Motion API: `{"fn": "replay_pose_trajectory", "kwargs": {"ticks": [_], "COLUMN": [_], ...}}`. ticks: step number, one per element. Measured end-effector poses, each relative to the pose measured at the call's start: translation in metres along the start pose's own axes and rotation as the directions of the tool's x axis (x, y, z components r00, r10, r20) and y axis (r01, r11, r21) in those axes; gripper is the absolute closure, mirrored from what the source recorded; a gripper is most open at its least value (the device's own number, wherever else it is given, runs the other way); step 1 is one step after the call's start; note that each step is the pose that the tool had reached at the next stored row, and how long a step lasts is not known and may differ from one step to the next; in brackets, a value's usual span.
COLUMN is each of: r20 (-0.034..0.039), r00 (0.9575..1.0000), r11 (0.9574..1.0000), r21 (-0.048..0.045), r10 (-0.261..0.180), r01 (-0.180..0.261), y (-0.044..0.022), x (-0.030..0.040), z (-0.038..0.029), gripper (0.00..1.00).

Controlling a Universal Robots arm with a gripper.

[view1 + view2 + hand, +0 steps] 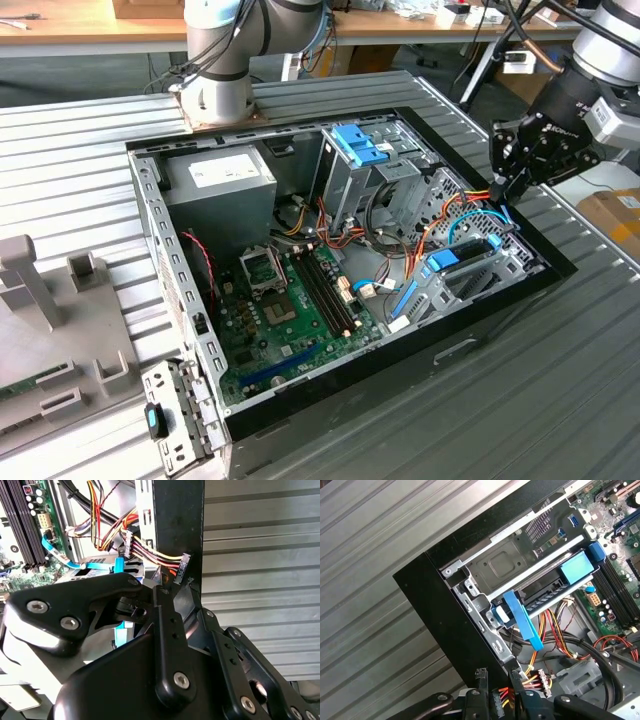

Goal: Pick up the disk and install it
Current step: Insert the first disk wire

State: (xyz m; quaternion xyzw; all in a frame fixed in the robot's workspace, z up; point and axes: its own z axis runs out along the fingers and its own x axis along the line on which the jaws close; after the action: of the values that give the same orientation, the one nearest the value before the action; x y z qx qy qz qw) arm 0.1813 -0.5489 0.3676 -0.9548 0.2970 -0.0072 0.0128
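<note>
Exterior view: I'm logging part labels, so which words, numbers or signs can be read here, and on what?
No text can be read.
White sticker on the power supply: print too small to read.
White lettering on the body of the gripper: too small to read.
Markings on the motherboard: too small to read.

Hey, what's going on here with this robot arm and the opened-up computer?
A robot arm is working on an open computer case that lies on a ribbed metal table. Its pincer hangs over the case's edge on the exterior view's right, close to a bundle of yellow, red and orange power cables. The disk, with its blue rails, appears to sit in the drive bay beside the pincer rather than in its grasp.
</note>
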Motion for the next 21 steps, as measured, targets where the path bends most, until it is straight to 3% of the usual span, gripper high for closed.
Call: {"fn": "replay_pose_trajectory", "kwargs": {"ticks": [4,6,12,15,16,21], "r20": [0.0,-0.0001,0.0,0.0,-0.0001,-0.0006], "r00": [1.0,1.0,1.0,1.0,1.0,1.0], "r11": [1.0,1.0,1.0,1.0,1.0,1.0], "r21": [0.0,-0.0001,0.0,0.0,-0.0001,0.0003], "r10": [0.0,0.0,0.0,0.0,0.0,0.0], "r01": [0.0,0.0,0.0,0.0,0.0,0.0], "y": [0.0,0.0,-0.0001,-0.0001,0.0,0.0], "x": [0.0001,0.0001,0.0002,0.0002,0.0002,0.0002], "z": [0.0,0.0,0.0,0.0,0.0002,0.0043], "gripper": [0.71,0.85,0.85,0.78,0.71,0.71]}}
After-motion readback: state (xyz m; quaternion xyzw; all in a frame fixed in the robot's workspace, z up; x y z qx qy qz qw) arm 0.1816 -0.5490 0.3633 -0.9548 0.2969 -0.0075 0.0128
